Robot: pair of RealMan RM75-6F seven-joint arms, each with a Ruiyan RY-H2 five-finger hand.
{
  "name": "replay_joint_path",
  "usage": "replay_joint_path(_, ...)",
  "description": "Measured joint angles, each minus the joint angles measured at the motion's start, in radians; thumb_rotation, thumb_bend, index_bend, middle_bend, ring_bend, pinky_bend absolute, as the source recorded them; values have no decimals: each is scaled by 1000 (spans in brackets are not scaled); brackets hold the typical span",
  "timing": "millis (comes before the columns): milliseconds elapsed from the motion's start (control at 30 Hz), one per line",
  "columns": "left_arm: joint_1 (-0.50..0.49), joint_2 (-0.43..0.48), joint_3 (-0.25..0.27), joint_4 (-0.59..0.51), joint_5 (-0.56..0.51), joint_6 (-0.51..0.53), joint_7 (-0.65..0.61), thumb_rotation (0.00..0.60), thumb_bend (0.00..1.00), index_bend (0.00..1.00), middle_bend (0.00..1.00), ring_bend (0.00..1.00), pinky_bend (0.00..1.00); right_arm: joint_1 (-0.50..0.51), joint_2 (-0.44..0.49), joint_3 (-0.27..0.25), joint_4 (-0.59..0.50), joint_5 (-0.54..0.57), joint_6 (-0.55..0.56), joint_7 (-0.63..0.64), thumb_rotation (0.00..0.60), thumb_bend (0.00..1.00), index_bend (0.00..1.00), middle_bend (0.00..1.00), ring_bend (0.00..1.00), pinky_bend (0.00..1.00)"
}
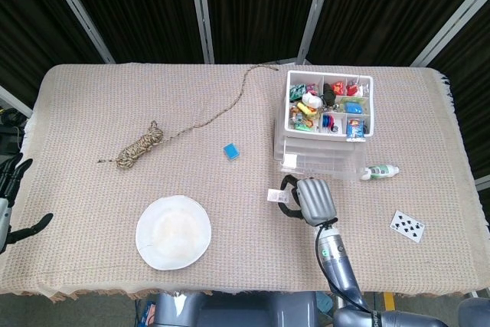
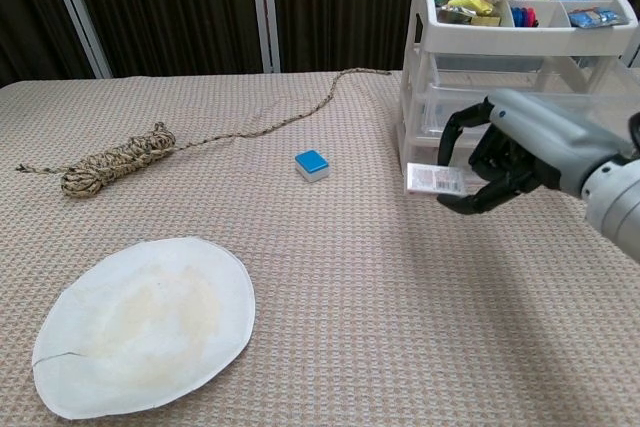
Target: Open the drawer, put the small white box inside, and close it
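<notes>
My right hand [image 2: 515, 152] [image 1: 310, 198] pinches the small white box [image 2: 433, 180] [image 1: 276, 196] and holds it above the cloth, just in front of the clear plastic drawer unit [image 2: 520, 97] [image 1: 321, 143]. One middle drawer [image 2: 530, 112] stands pulled out toward me. The unit's top tray [image 1: 329, 105] is filled with several small colourful items. My left hand [image 1: 11, 204] hangs open at the table's far left edge, away from everything.
A blue-topped block [image 2: 312, 164] lies on the cloth left of the drawers. A coiled rope [image 2: 115, 162] trails toward the back. A white paper plate [image 2: 140, 322] sits front left. A small bottle [image 1: 380, 171] and a playing card [image 1: 407, 225] lie right of the unit.
</notes>
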Motion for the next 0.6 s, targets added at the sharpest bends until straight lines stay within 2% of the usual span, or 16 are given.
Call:
replay_joint_path(267,2,0,3,-3,8,4,3,600,222,59,0,0,0,-18,105,54,-148,-7,69,-62,600,200,640,953,917,607)
replay_joint_path(600,1,-1,3,-3,6,1,6,600,223,58,0,0,0,-18,183,133,-215,40,113,-119,600,199,635,953,916,607)
